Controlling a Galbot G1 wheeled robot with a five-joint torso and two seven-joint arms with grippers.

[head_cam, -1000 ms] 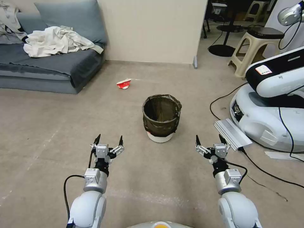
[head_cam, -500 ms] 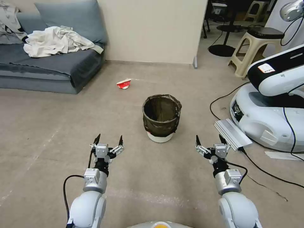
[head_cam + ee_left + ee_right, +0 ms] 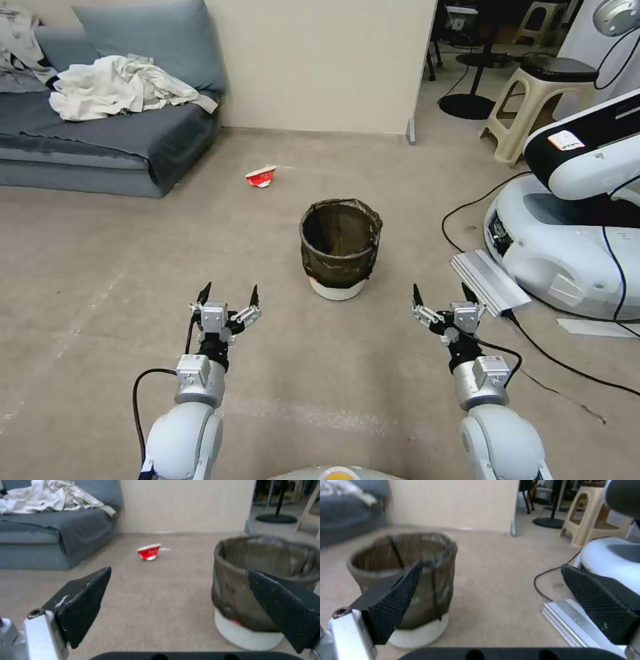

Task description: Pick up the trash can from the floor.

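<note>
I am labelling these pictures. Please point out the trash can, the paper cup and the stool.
trash can (image 3: 340,250): head view, bag-covered side wall.
paper cup (image 3: 261,176): head view, red side.
stool (image 3: 533,90): head view, beige body under the dark seat.

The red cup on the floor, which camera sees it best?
The left wrist view: the red cup looks big and unblocked there. The head view shows it small, beyond the trash can. In the right wrist view I cannot find it.

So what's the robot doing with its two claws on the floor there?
It is facing the trash can, which stands upright on the floor. The left gripper and right gripper are both open and held low on either side, short of the can. Neither touches it. A crushed red cup lies farther back.
</note>
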